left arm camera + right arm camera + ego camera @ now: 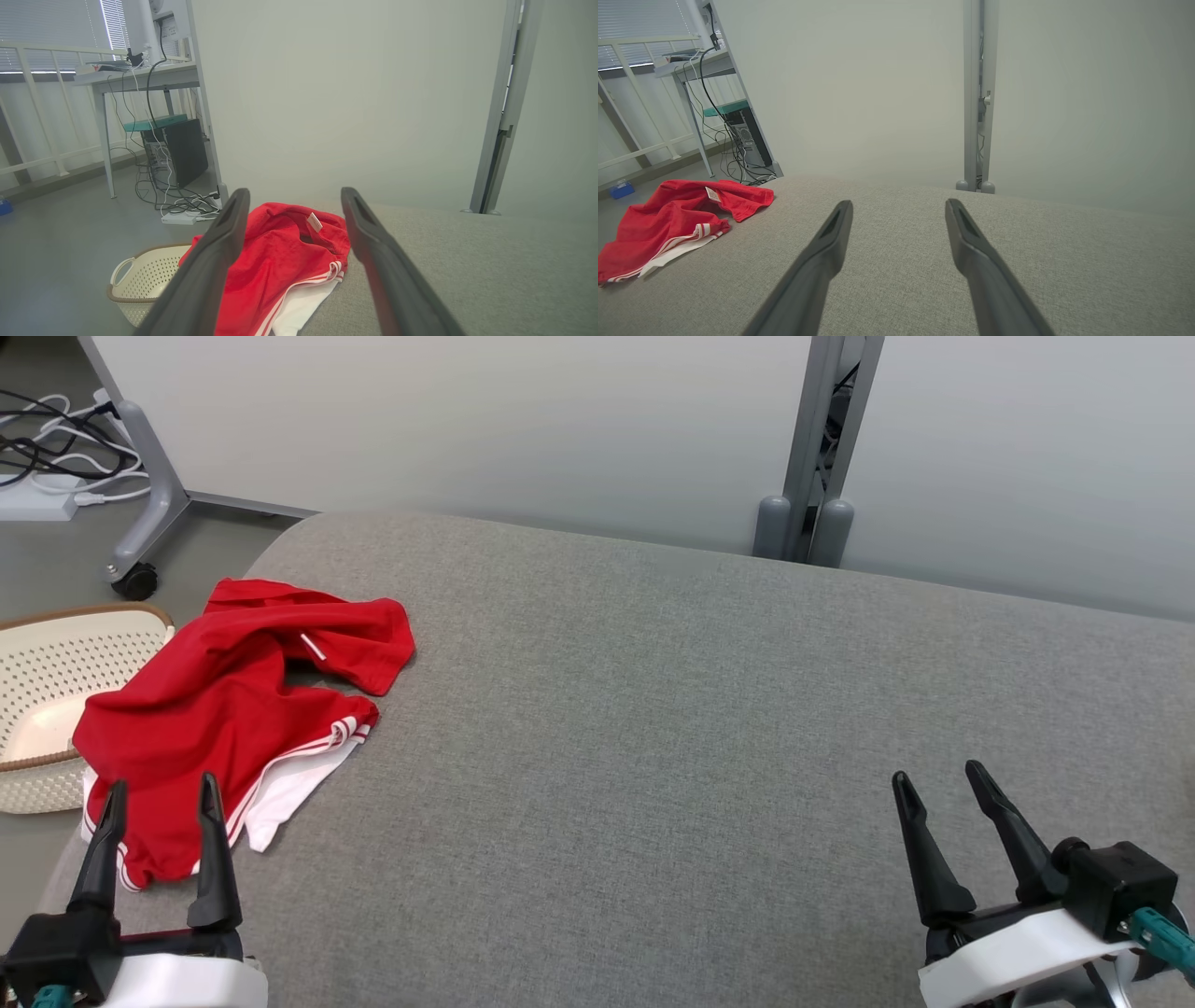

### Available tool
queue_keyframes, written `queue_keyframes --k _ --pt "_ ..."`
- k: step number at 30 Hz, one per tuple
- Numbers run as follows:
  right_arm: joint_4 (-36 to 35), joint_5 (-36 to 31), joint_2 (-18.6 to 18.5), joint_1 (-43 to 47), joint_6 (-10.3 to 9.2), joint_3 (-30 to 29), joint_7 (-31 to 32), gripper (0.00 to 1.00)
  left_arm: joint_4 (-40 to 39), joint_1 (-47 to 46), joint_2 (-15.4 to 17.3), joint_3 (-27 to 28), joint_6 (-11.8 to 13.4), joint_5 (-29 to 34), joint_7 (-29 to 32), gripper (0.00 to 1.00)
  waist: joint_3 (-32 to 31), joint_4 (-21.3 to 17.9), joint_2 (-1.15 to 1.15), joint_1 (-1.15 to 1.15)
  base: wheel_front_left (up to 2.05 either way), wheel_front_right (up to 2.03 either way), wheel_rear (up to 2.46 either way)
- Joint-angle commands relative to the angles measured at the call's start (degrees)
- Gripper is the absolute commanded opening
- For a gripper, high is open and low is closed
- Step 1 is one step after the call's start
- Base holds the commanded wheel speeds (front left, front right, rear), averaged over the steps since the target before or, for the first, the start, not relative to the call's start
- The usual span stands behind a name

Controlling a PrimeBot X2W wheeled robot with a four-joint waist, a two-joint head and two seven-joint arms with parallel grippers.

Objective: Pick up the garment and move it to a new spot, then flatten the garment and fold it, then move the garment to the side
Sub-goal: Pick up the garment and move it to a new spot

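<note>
Both the left tool and right tool gape empty; pickup pending, left must grasp the garment at ten o'clock.

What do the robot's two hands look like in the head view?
The left hand and right hand match: two long, tapered black fingers on a black block, backed by a white wrist shell. A teal connector sticks out beside each wrist.

Office-like lab: partition panels, desk, computer tower, tangled cables.
</note>
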Motion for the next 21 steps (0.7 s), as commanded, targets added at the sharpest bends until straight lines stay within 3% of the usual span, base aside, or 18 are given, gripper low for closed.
queue_keyframes --k 1,12,17,21 --pt "-0.39 0.2 -0.33 -0.13 0.0 -0.32 -0.21 1.0 -0.15 -1.12 0.67 -0.22 -0.45 0.86 -0.16 1.0 0.21 0.21 0.0 0.0 0.0 0.0 0.0" --pt "-2.36 -1.51 -0.33 -2.03 0.01 -0.41 1.31 1.0 -3.98 -15.12 6.77 -1.08 -2.61 3.26 4.59 1.0 4.17 1.05 0.0 0.0 0.0 0.0 0.0" --pt "-3.47 -2.62 -0.35 -4.08 0.0 0.88 2.16 1.0 2.46 -24.15 10.56 -2.26 -5.87 3.35 9.1 1.0 8.24 -0.59 0.0 0.0 0.0 0.0 0.0" --pt "-3.99 -3.32 -0.35 -5.78 0.0 1.01 2.5 1.0 13.11 -29.24 12.36 -4.46 -9.14 3.24 12.36 1.0 11.95 -2.18 0.0 0.0 0.0 0.0 0.0"
